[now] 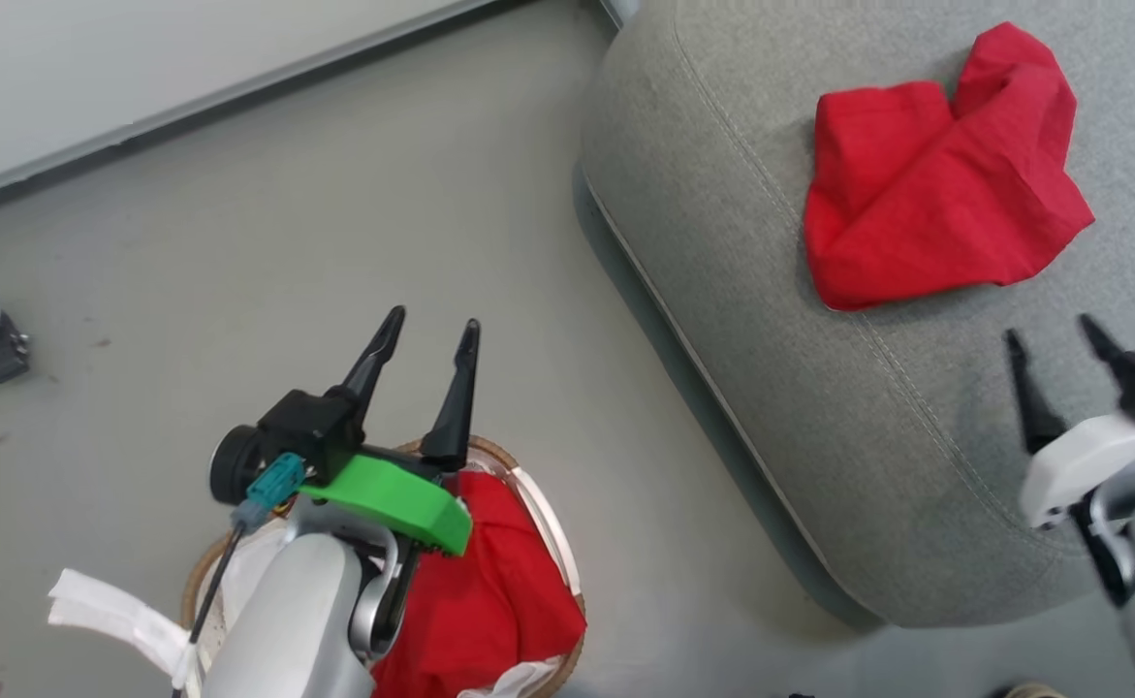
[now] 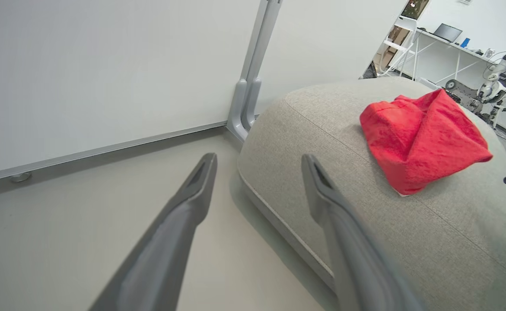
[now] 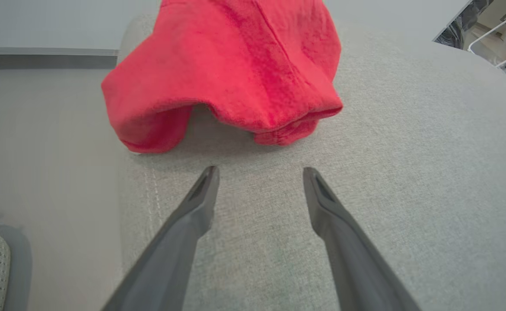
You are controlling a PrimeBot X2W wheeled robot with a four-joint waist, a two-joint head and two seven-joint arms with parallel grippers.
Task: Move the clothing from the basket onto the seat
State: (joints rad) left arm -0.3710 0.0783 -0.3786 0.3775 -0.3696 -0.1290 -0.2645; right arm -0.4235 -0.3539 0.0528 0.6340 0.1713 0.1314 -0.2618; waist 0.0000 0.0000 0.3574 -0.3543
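Note:
One piece of red clothing (image 1: 935, 184) lies crumpled on the grey seat (image 1: 741, 320); it also shows as a red heap (image 2: 421, 138) in the left wrist view and close ahead (image 3: 231, 73) in the right wrist view. My right gripper (image 1: 1052, 334) hovers over the seat just short of that piece, open and empty (image 3: 259, 170). More red clothing (image 1: 489, 591) fills the basket (image 1: 538, 504) on the floor at the lower left. My left gripper (image 1: 431, 330) hangs above the basket's far rim, open, nothing between its fingers (image 2: 257, 157).
A white wall panel with a grey base rail (image 1: 189, 97) runs along the back. A dark caster (image 1: 0, 349) stands at the left edge. White liner fabric (image 1: 111, 611) spills from the basket. Bare grey floor (image 1: 528, 291) separates basket and seat.

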